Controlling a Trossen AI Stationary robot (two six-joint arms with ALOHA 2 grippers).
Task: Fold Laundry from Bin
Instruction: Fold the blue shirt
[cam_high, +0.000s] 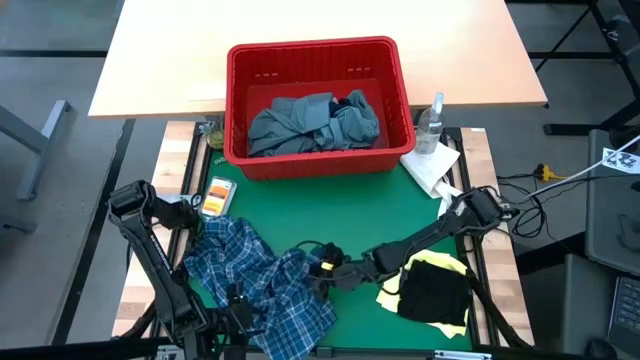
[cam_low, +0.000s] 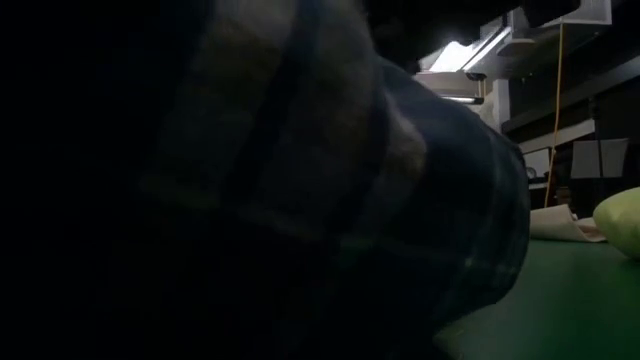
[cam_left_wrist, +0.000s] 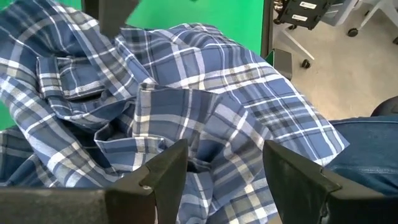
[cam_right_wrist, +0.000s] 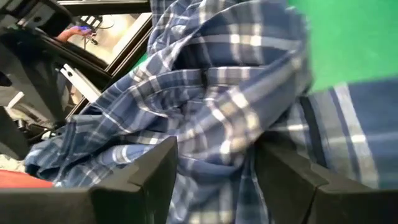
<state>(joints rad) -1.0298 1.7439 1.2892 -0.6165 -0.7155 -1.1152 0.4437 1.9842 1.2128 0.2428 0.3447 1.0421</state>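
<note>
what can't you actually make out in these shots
- Low view: the plaid shirt fills nearly the whole frame, hiding the bin and both arms.
- High view: grey-blue laundry is piled in the red bin; whatever lies beneath is hidden.
- High view: a dark garment covers most of the yellow one.
- High view: the label on the small packet is too small to read.

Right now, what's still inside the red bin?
In the red bin lies a crumpled grey-blue garment, with a small dark patch showing at its top, right of the middle. Anything beneath the grey-blue fabric is covered and cannot be seen.
</note>
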